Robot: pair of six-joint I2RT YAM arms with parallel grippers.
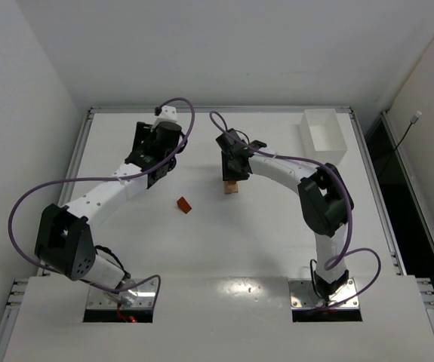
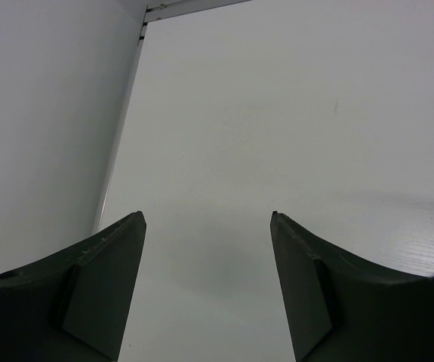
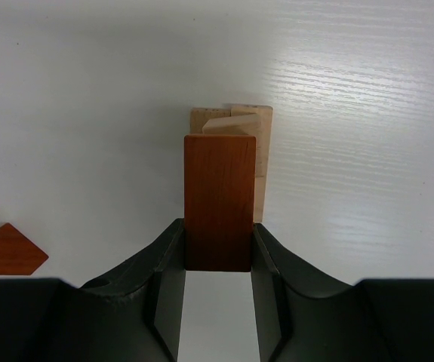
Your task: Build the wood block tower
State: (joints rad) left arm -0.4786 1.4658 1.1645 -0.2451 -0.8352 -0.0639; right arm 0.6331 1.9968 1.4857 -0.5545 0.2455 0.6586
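In the right wrist view my right gripper (image 3: pixel 217 235) is shut on a reddish-brown block (image 3: pixel 219 197), both fingers pressed to its sides. The block lies over the pale tan blocks (image 3: pixel 256 132) of the wood block tower. From above, the tower (image 1: pixel 232 187) shows as a small tan and brown stack directly under the right gripper (image 1: pixel 234 167). A loose reddish-brown wedge (image 1: pixel 183 204) lies on the table left of the tower; its corner (image 3: pixel 5 250) shows at the right wrist view's left edge. My left gripper (image 2: pixel 207 219) is open over bare table, far back left (image 1: pixel 158 142).
A white rectangular bin (image 1: pixel 323 137) stands at the back right of the white table (image 1: pixel 224 249). A metal rail edges the table at the back and sides (image 2: pixel 118 143). White walls close in on the left and back.
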